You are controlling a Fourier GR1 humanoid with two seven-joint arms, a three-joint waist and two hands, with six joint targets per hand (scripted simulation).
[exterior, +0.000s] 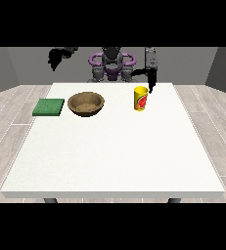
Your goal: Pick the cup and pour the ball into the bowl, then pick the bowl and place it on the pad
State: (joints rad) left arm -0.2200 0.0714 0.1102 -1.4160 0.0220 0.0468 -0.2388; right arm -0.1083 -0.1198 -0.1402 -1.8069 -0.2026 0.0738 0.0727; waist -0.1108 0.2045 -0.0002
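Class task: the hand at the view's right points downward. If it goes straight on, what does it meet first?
Probably the yellow cup, just below the hand; depth is unclear, so it might reach the table behind it.

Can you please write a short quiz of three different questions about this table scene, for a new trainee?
1. True or false: the yellow cup with a red mark stands upright on the large white table.
2. What lies nearest the table's edge at the view's left? A) the brown wooden bowl B) the flat green square pad C) the cup
3. Fill in: the black hand at the view's right hangs just behind the ____.

Key: 1 true; 2 B; 3 cup. The black hand at the view's left is raised, away from everything.
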